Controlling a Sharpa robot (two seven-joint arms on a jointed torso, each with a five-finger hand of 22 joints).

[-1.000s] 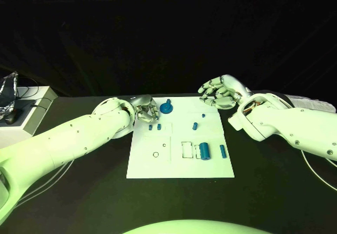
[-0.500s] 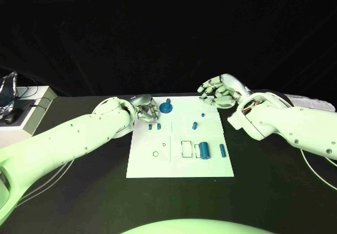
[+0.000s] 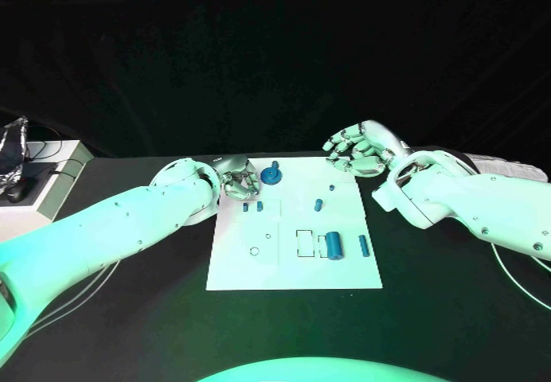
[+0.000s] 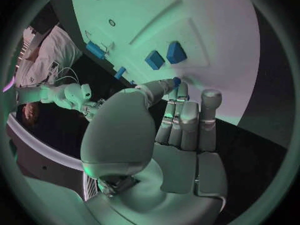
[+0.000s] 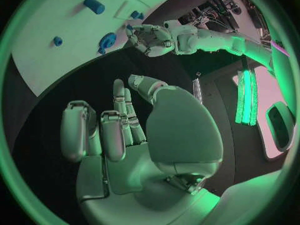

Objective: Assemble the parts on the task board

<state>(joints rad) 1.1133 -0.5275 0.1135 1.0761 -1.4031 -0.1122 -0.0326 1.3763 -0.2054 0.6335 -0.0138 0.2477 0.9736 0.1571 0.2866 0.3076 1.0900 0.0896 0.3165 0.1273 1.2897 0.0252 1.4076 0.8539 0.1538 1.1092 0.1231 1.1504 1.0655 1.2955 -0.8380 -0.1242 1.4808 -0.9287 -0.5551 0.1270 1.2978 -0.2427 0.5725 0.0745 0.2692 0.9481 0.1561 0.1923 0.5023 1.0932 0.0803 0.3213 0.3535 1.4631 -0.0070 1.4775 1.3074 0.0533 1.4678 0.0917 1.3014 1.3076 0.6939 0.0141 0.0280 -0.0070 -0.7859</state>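
The white task board [image 3: 293, 267] lies in the middle of the black table. On it are a round blue part [image 3: 272, 176] at the far end, two small blue parts [image 3: 252, 207] side by side, a blue cylinder [image 3: 334, 245] and a slim blue part [image 3: 364, 245]. My left hand [image 3: 238, 178] hovers at the board's far left corner; its thumb and a finger pinch a tiny blue part [image 4: 177, 80]. My right hand [image 3: 359, 150] is raised over the far right corner, fingers apart, holding nothing. The right wrist view shows the left hand [image 5: 153, 37] beside the round part [image 5: 107, 39].
A white box [image 3: 52, 191] stands at the table's left edge with a dark object [image 3: 12, 159] on top. Outlined slots [image 3: 304, 243] and a ring mark [image 3: 254, 251] sit on the board's near half. Bare black table surrounds the board.
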